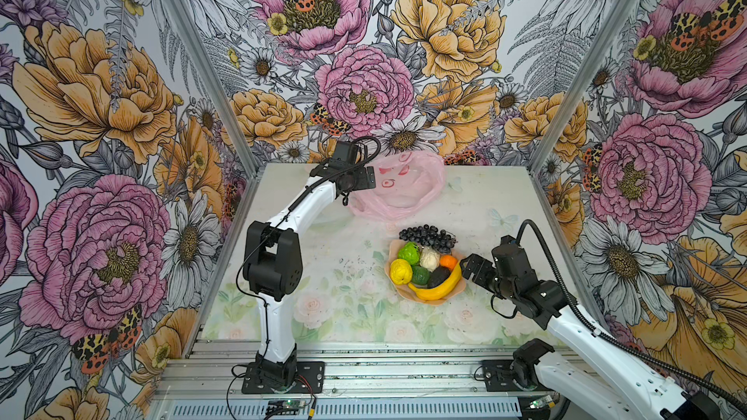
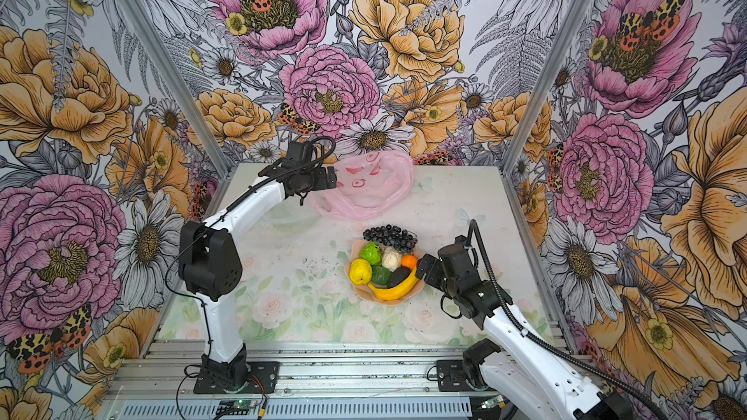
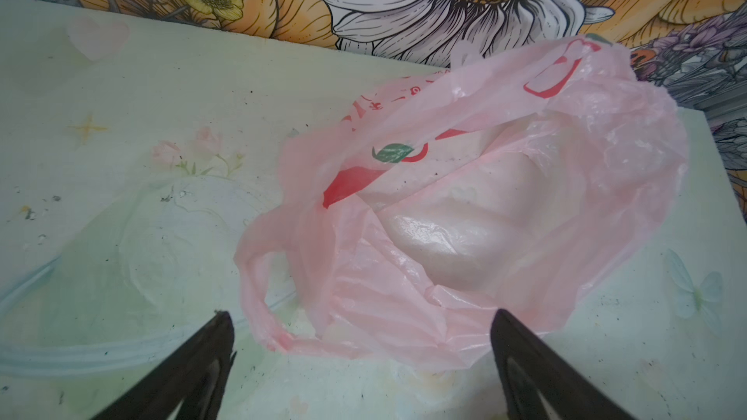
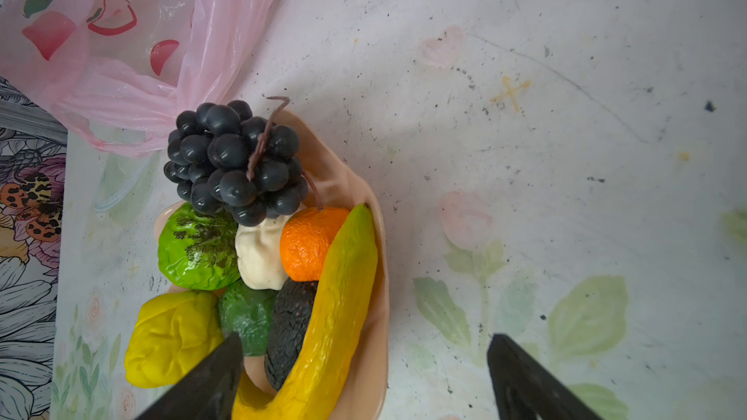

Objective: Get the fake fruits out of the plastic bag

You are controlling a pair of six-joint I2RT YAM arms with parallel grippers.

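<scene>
The pink plastic bag [image 1: 400, 191] [image 2: 366, 191] lies slack and crumpled at the back of the table; no fruit shows inside it [image 3: 465, 216]. My left gripper [image 3: 361, 313] [image 1: 372, 180] hovers open just over the bag's near edge, nothing between its fingers. The fake fruits sit heaped in a peach wavy dish [image 1: 434, 301]: grape bunch [image 4: 234, 159], banana [image 4: 335, 309], lemon [image 4: 174, 337], orange [image 4: 307, 242], cream, green and dark pieces. At the dish's right side my right gripper [image 4: 366, 337] [image 1: 469, 266] is open, straddling the banana and the dish rim without gripping them.
The flowered back wall [image 1: 364, 94] stands right behind the bag, and side walls close in the table [image 1: 343, 309]. Metal rails [image 1: 364, 373] with both arm bases run along the front edge. The bag's handles [image 4: 133, 107] reach almost to the grape bunch.
</scene>
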